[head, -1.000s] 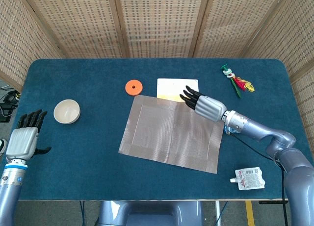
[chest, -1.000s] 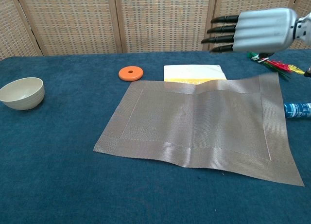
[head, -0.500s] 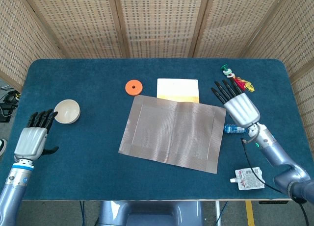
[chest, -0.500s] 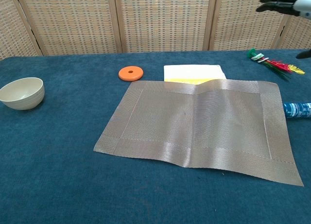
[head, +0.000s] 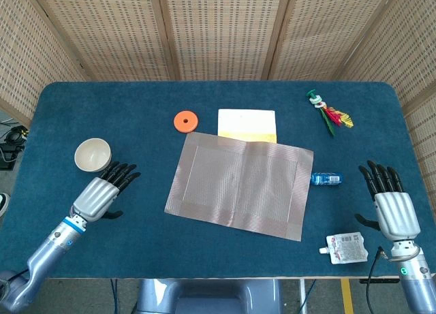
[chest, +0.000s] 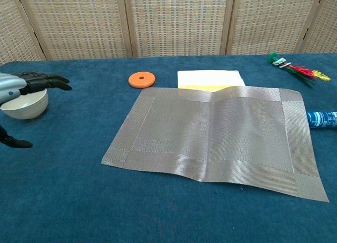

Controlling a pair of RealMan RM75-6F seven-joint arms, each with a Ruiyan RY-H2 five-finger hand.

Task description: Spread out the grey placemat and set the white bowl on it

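We found the grey placemat [head: 240, 188] lying spread flat near the middle of the blue counter [head: 136, 116], its far edge overlapping the near edge of a white and yellow card [head: 246, 124]. In the chest view the mat showed a slight ripple along its near border and a low ridge at its far edge where it met the card.

The white bowl [head: 92, 154] stood upright on the counter well to the left of the placemat, not on it. Our left hand [head: 102, 193] was just beside the bowl on its near side, fingers [head: 122, 174] stretched out and apart, holding nothing; in the chest view those dark fingers reached over the bowl's rim, though we could not tell whether they touched it.

Our right hand [head: 393, 206] was near the right edge of the counter, well apart from the placemat, fingers extended and spread, empty.

An orange disc [head: 184, 120] lay just beyond the mat's far left corner. A small blue bottle [head: 326, 178] lay on its side just beside the mat's right edge. A white pouch [head: 345, 248] sat near the right hand, and a colourful feathered toy [head: 330, 112] lay toward the far right corner.
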